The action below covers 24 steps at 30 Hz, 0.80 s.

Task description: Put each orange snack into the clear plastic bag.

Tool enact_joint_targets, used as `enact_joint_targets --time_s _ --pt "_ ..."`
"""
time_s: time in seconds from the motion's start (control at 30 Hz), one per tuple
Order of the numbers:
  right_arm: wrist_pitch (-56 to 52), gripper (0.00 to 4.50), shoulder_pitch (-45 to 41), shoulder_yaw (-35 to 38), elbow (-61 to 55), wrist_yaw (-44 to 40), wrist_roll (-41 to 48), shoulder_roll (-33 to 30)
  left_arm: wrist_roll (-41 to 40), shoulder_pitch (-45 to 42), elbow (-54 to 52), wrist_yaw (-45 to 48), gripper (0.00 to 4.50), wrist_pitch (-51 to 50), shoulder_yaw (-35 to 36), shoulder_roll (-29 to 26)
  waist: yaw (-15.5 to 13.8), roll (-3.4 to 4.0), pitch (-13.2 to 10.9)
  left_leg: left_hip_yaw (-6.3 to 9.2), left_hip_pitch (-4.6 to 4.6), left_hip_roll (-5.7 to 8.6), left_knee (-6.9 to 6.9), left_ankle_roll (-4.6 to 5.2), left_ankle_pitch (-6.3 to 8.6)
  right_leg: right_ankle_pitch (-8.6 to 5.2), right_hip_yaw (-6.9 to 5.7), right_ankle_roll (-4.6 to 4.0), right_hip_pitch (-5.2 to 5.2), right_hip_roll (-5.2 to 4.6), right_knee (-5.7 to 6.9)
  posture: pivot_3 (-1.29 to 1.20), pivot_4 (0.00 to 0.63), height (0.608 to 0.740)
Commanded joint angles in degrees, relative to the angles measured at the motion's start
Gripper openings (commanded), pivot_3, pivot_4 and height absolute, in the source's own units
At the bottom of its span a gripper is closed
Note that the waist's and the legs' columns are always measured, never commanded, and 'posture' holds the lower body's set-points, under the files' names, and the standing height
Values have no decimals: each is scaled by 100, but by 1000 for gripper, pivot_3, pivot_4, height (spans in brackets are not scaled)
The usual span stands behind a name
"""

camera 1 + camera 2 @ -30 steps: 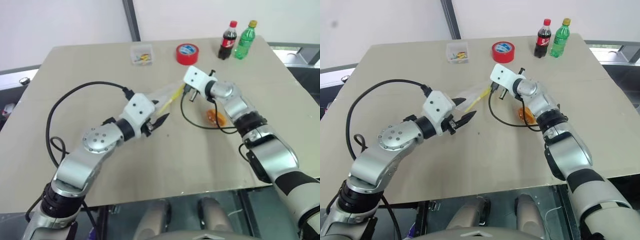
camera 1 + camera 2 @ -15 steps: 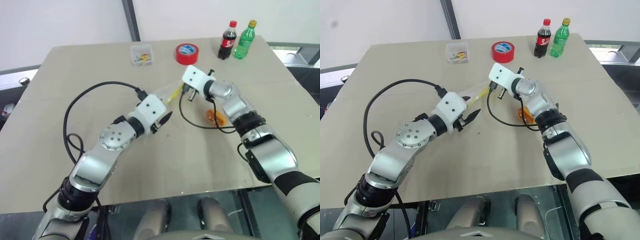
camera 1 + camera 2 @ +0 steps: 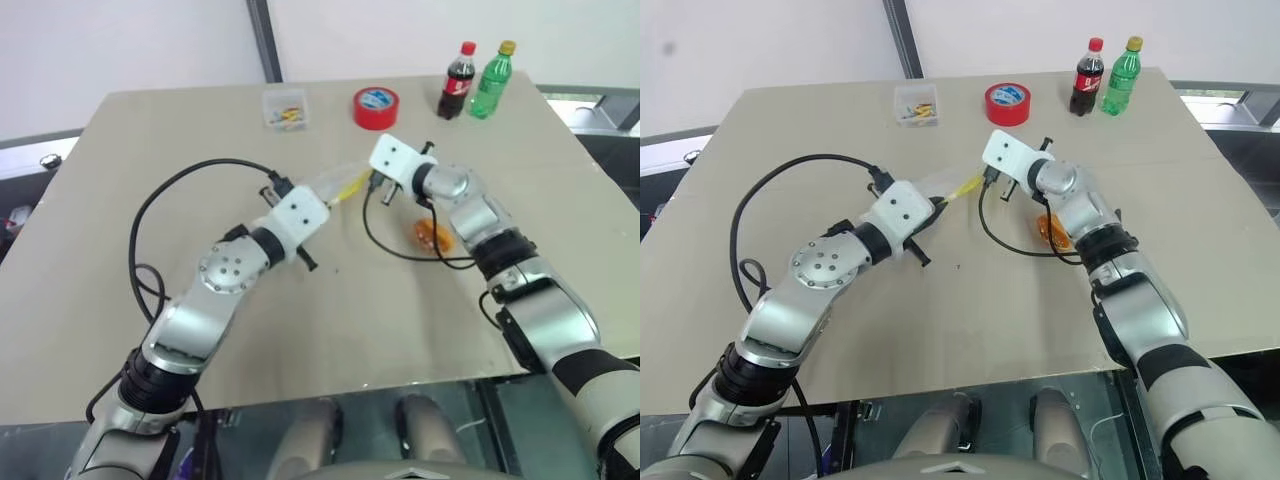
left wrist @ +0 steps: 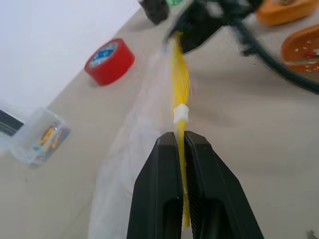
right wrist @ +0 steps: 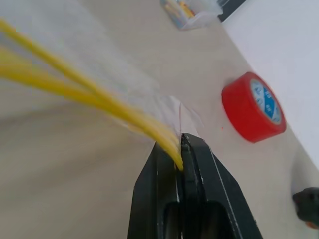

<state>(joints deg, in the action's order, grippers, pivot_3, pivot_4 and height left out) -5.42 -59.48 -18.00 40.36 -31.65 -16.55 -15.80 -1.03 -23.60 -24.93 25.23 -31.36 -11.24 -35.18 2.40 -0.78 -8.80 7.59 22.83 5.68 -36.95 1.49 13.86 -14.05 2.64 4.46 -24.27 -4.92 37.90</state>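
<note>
With both grippers clamped on clear plastic bag [image 4: 130, 149] seal strip, left gripper [image 4: 180, 142] facing right gripper [image 5: 180, 144], I judge next: spread mouth; orange snacks [image 3: 431, 235] (beside right forearm) wait on table [image 3: 150, 140].

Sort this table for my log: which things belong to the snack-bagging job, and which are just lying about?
Job: bag, pinched at its yellow strip by left gripper and right gripper; two orange snacks.
Lying about: red tape roll, small clear box, cola bottle, green bottle.

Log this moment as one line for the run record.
left claw: shut on clear plastic bag's yellow seal strip | right claw: shut on same strip | two oval orange snacks: on table, outside bag
</note>
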Motion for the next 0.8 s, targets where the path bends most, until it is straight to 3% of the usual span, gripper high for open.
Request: enact_joint_targets --time_s 0.03,0.1,0.27,0.3,0.33,0.43,0.8 --pt "-294 1456 208 182 -815 -128 106 -149 -170 -32 304 211 0 741 457 37 3 0 0 0 0 0 0 0 0 0 0 0 0 0 0 0 150 740" --pt "-644 2270 519 336 -1402 -196 243 -232 -270 -44 558 314 0 1094 622 88 1 0 0 -1 0 0 -1 0 0 0 0 0 0 0 1 0 150 740" --pt "-2205 2270 1404 947 -3487 -616 1090 -278 -480 -47 1050 712 0 1733 859 61 -10 0 0 5 9 0 -8 1 1 0 -5 0 -1 -2 0 0 150 740" --pt "-2465 1683 1495 1034 -3744 -622 1232 -234 -492 -45 1100 762 0 1794 882 58 -8 0 0 4 11 1 -12 1 1 0 -4 1 -2 -3 1 0 150 740" --pt "-2807 1457 1599 1105 -4051 -672 1452 -154 -500 -41 1155 839 0 1883 884 45 -7 0 0 3 11 1 -14 1 1 1 -3 1 0 -4 2 0 150 740" --pt "-3686 25 1798 1315 -4689 -517 2066 323 -542 -29 1292 996 0 2063 907 50 13 1 1 3 6 -4 -16 2 1 1 -3 1 0 -1 11 0 150 740" --pt "-4411 25 1717 1603 -4727 311 2893 1310 -560 81 1249 1268 0 2324 888 75 -14 1 1 7 8 3 -20 2 1 1 -8 1 1 -6 11 0 150 740"
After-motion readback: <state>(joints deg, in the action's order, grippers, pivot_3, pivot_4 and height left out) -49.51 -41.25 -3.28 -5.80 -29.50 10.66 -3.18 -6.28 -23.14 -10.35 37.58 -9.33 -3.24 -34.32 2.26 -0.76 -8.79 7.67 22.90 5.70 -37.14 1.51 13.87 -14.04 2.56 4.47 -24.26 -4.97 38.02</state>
